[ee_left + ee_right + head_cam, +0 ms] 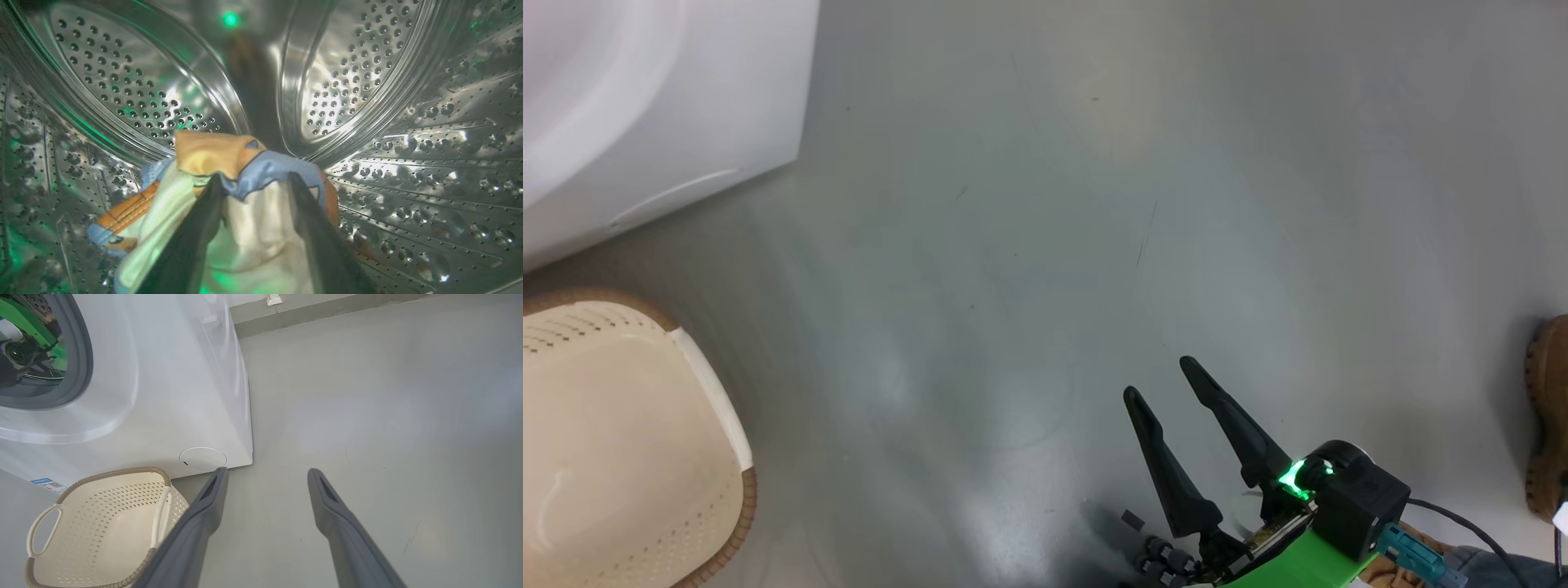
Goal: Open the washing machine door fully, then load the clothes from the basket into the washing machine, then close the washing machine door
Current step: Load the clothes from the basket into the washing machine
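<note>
Clothes (pixel 212 153) in the drum (pixel 122 81): a cream garment with orange and blue patches, bunched in a soft heap on the perforated steel. It lies straight ahead of the left gripper (pixel 254 176) and spills between its two dark fingers. Those fingers stand apart, nothing pinched. No clear long axis to the heap; it sprawls from lower left across the wrist view. Outside, the right gripper (pixel 1158 377) hangs spread wide over the floor (pixel 1045 204), well apart from the washing machine (pixel 184 396). The basket (pixel 102 473) just beside the machine looks empty. With the left arm the one inside, backing straight out along its own fingers looks the call, clear of fabric.
</note>
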Controlling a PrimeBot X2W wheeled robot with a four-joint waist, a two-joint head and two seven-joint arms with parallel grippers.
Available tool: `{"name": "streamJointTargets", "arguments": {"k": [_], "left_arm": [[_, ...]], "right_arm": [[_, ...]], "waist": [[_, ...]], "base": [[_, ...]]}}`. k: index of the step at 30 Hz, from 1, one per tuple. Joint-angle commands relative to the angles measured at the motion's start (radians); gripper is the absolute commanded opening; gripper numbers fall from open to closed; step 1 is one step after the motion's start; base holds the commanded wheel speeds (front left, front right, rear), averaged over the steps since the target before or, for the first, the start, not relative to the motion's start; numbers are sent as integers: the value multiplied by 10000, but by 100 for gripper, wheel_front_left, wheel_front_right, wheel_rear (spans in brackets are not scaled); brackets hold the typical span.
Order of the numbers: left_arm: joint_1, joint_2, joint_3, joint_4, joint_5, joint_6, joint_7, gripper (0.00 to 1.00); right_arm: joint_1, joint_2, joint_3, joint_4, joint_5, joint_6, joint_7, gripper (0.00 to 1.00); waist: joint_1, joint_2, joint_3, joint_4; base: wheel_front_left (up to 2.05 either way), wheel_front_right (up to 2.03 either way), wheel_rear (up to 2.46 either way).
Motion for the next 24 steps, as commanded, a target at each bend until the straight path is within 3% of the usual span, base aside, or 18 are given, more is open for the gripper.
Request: {"name": "streamJointTargets", "arguments": {"k": [1, 12, 18, 24], "left_arm": [[-75, 533, 3, 17, 125, 169, -18, 100], [-121, 169, -29, 943, 40, 720, -129, 100], [558, -363, 137, 399, -186, 858, -149, 100], [1495, -987, 310, -249, -437, 720, -151, 100]], "right_arm": [[341, -129, 213, -127, 69, 16, -48, 100], [136, -129, 105, 42, 40, 16, -48, 100], [-107, -129, 121, 186, -5, 16, -48, 100], [-396, -129, 145, 339, -121, 16, -48, 100]], "waist": [[0, -1, -115, -26], [0, -1, -581, 350], [0, -1, -931, 780], [0, -1, -1288, 1281]], "base": [[0, 0, 0], [0, 0, 0], [0, 0, 0], [0, 0, 0]]}}
